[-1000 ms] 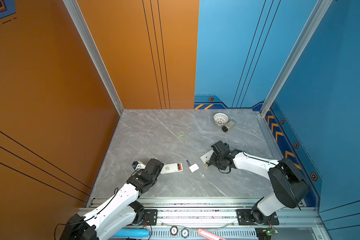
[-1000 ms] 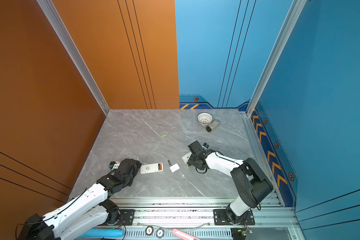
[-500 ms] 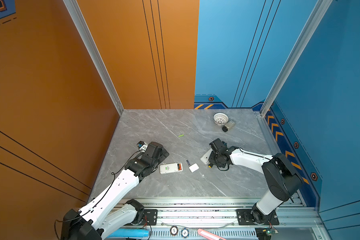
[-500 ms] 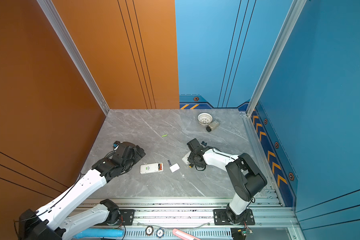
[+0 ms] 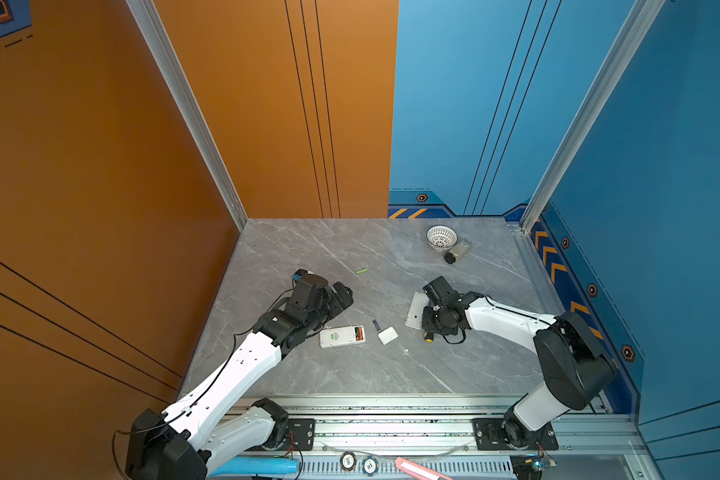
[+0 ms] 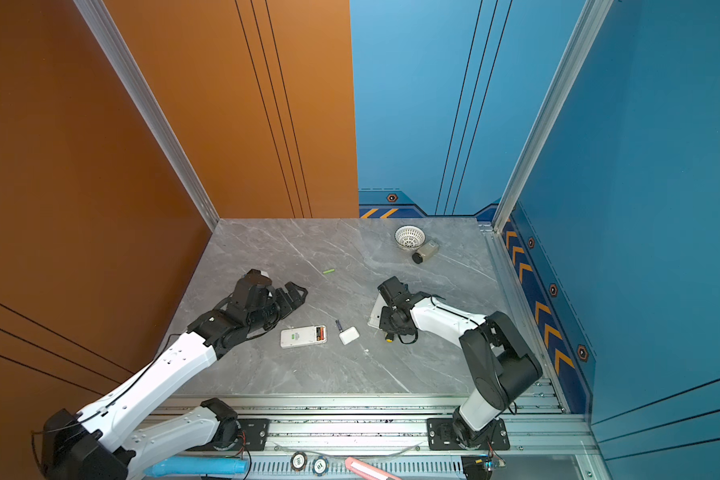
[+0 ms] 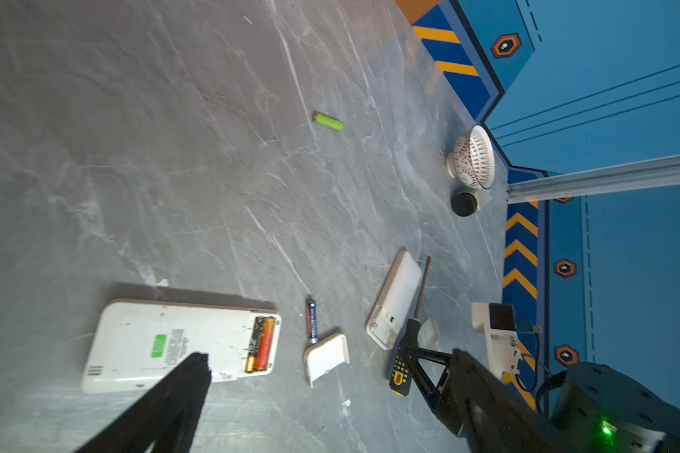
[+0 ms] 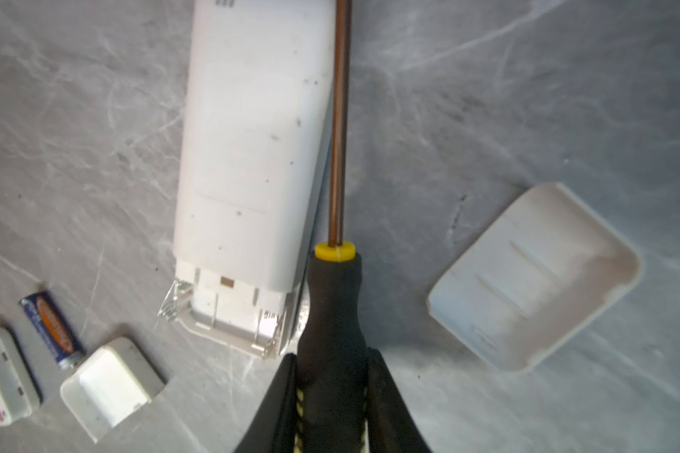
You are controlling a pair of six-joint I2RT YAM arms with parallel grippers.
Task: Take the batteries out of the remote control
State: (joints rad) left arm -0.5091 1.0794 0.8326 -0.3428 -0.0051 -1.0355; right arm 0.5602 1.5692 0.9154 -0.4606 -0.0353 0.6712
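Right jaws have just clamped the screwdriver (image 8: 332, 306); left jaws, wide open, pulled back. Now it can pry two batteries (image 7: 262, 345) from the remote (image 5: 337, 337).

Light: bright, even, from overhead | Shadows: short, soft, on the table (image 5: 350, 374) | Glare: pale sheen, left wrist view | Blur: fingers (image 7: 165, 404) smeared; screwdriver (image 8: 332, 313) handle soft near lens | Both top views: sharp

tabletop (image 8: 527, 98) matt grey marble-look slab; remote (image 8: 252, 137) and loose cover (image 8: 534, 274) smooth white plastic, slightly specked; screwdriver (image 8: 332, 306) matt black rubbery grip, coppery bare-metal shaft; blue battery (image 8: 52, 329) glossy printed wrap.
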